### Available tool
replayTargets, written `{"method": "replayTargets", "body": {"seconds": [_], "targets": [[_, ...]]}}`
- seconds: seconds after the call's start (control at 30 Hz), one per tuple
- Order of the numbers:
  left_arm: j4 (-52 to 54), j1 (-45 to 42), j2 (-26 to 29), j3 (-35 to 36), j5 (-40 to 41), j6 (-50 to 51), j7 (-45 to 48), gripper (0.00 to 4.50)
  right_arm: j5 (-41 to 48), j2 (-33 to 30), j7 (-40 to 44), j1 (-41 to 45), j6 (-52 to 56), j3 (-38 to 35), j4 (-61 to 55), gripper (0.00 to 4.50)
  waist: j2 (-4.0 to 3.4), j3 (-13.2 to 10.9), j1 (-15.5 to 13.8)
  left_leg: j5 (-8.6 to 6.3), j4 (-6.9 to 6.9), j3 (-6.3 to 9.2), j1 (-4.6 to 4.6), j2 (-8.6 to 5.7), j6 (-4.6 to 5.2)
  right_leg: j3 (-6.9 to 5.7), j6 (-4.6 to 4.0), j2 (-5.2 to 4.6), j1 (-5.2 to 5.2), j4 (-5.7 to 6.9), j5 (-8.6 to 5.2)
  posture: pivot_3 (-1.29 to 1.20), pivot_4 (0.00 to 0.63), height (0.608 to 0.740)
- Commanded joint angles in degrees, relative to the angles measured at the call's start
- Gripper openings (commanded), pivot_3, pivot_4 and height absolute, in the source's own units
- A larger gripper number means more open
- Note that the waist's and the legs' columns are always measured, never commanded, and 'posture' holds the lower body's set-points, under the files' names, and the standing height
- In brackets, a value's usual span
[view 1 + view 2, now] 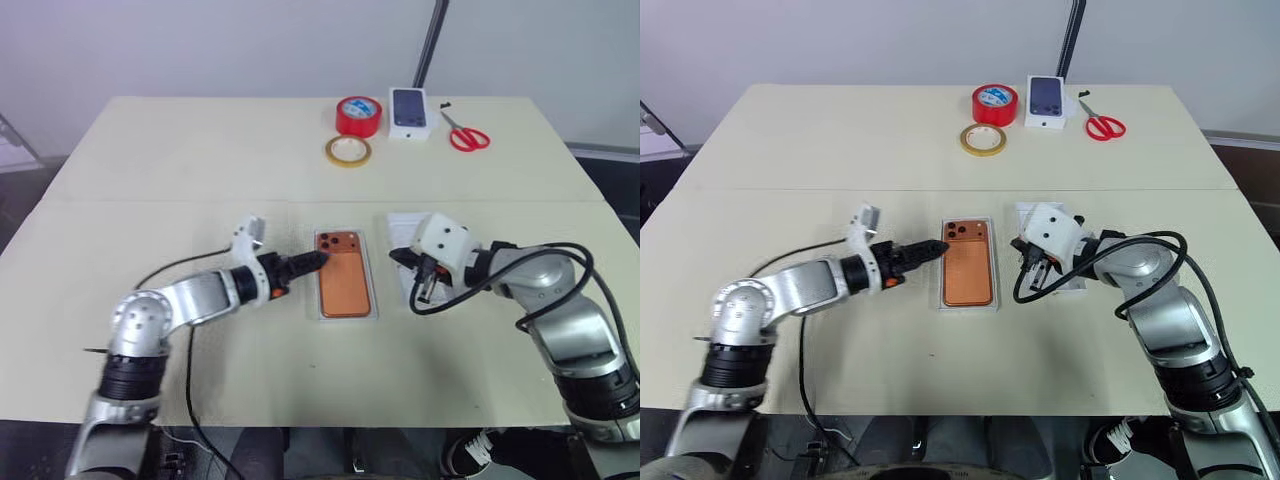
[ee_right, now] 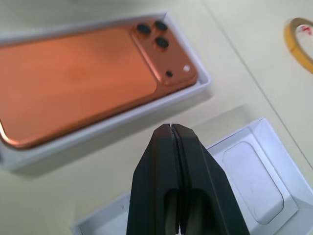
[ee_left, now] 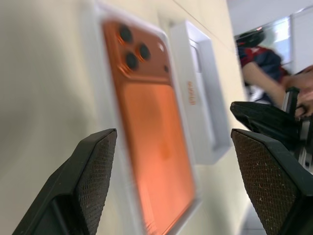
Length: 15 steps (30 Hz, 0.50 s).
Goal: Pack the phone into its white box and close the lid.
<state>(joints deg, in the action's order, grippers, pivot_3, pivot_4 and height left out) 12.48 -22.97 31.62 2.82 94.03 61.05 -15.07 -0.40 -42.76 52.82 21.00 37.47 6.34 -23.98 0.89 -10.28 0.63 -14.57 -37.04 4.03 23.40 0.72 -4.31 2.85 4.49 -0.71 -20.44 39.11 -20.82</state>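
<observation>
Phone (image 1: 343, 277) lies camera side up inside the white box (image 1: 322, 300), near the middle of the surface (image 1: 180, 160), somewhat toward the near edge. Lens cluster sits at the far end of the phone. A thin white rim of the box shows all round it.

Left pincer (image 1: 318, 260) reaches in level from the left, tips at the box's far left corner by the lenses. Its two black fingers (image 3: 93, 166) stand apart with nothing between them; the left wrist view looks along the phone through the gap. Whether the tips touch the box rim I cannot tell.

Right pincer (image 1: 1024, 250) hangs just right of the box, fingers pressed together, holding nothing. It hovers above the lid (image 2: 274, 161), which lies open side up just beside the box, partly hidden under the right hand. Inside the lid sits a thin white moulded insert (image 2: 252, 181) with a rounded recess.

Along the far edge of the surface, well apart from the work: a red tape roll (image 1: 358, 115), a flat yellowish tape ring (image 1: 347, 151) just in front of it, a small white box with a dark phone picture (image 1: 408, 112), and red-handled scissors (image 1: 466, 134) toward the far right corner.
</observation>
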Motion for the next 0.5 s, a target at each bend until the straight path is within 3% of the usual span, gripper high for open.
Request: {"method": "replayTargets", "body": {"seconds": [0.03,0.2,0.3,0.5], "targets": [[3.9,-1.3,5.2,-1.7,-11.2,0.4,8.9,2.60,-1.7,-2.3,-0.2,2.0,-1.9,1.7,0.0,0.00,-0.02,0.0,-0.1,0.01,0.00,0.00,0.00,-0.03,-0.02,0.00,0.00,0.00,0.00,0.00,0.00,0.00,0.150,0.740],[3.8,-3.4,6.4,-9.4,-26.8,-1.3,18.3,0.02,-7.3,-4.9,-0.9,4.2,-4.8,7.6,1.9,0.00,0.05,-0.1,0.0,0.01,0.02,-0.01,0.00,-0.08,0.00,-0.01,0.00,-0.03,0.00,-0.01,0.00,0.00,0.150,0.740],[2.6,-6.4,5.8,-16.7,-36.6,-1.4,22.9,0.02,-12.3,-5.3,-2.1,5.3,-7.2,11.7,3.6,0.00,0.11,-0.2,0.0,0.01,0.04,0.00,0.01,-0.04,0.00,0.00,0.00,-0.02,-0.01,-0.01,0.00,0.00,0.150,0.740],[-0.9,-10.1,2.0,-21.7,-46.7,-1.1,30.1,0.02,-17.0,-3.2,-1.9,6.3,-8.3,17.0,5.3,0.00,0.12,-0.2,0.1,0.02,0.04,-0.01,0.03,0.00,-0.01,0.00,0.00,0.00,-0.05,-0.02,0.00,0.00,0.150,0.740]]}}
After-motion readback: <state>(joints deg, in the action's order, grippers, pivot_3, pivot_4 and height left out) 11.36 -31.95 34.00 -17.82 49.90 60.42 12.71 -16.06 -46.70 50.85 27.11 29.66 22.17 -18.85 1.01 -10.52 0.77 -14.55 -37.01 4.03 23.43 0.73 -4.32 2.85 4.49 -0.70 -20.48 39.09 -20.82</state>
